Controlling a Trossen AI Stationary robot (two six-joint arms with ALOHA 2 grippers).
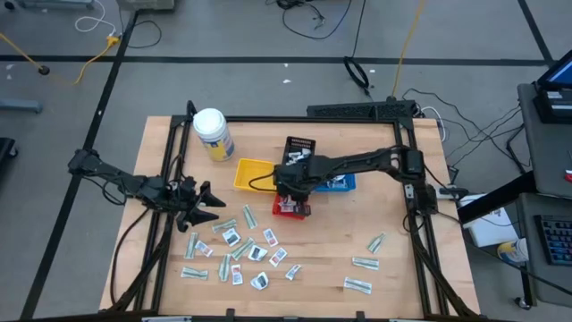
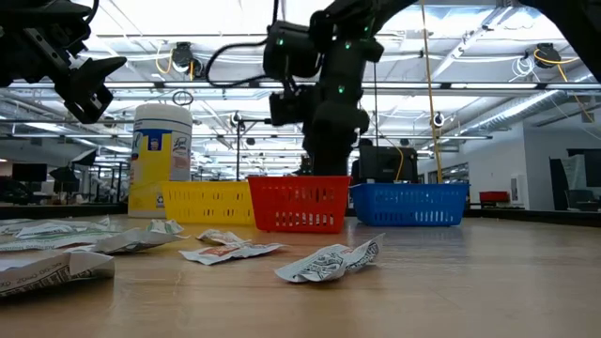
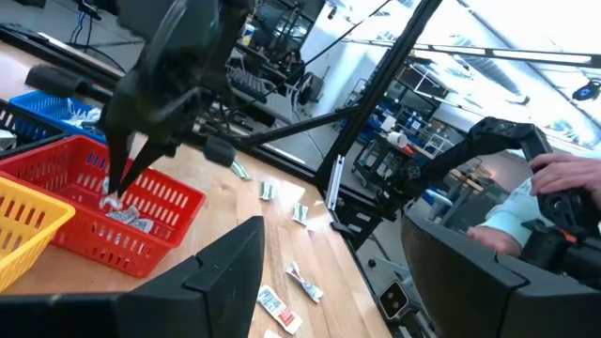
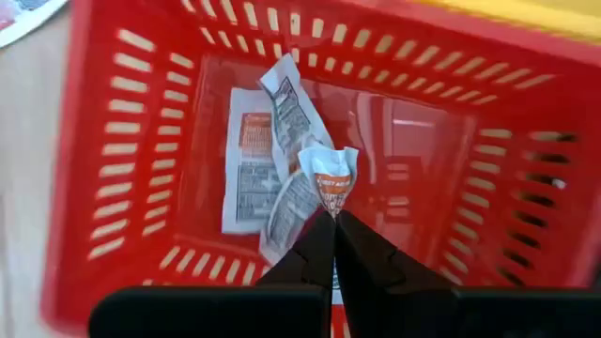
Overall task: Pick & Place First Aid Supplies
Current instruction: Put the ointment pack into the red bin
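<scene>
red tray [image 4: 122, 188] rim around right claw [image 4: 331, 218]

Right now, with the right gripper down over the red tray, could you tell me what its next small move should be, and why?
Probably open the fingers. The right gripper is shut on a white packet with red print and hangs inside the red tray, just above two packets already lying on its floor, so releasing should drop it among them. The left gripper waits open beside the loose packets.
</scene>
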